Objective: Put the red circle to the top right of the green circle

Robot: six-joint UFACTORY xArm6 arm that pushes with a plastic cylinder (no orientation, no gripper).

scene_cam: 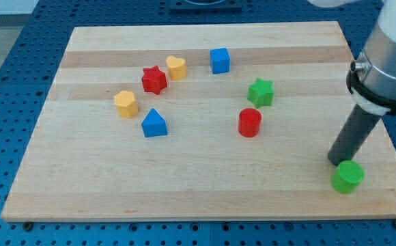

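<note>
The red circle [250, 122] stands on the wooden board right of the middle. The green circle [347, 177] sits near the board's bottom right corner. My tip [336, 161] is just at the upper left of the green circle, touching or nearly touching it. The red circle lies well to the left of my tip and a little higher in the view.
A green star [260, 91] sits just above the red circle. A blue cube [220, 60], yellow heart [176, 67], red star [154, 80], yellow hexagon [125, 104] and blue triangle-topped block [154, 124] lie towards the upper left. The board's right edge [389, 140] is close to my tip.
</note>
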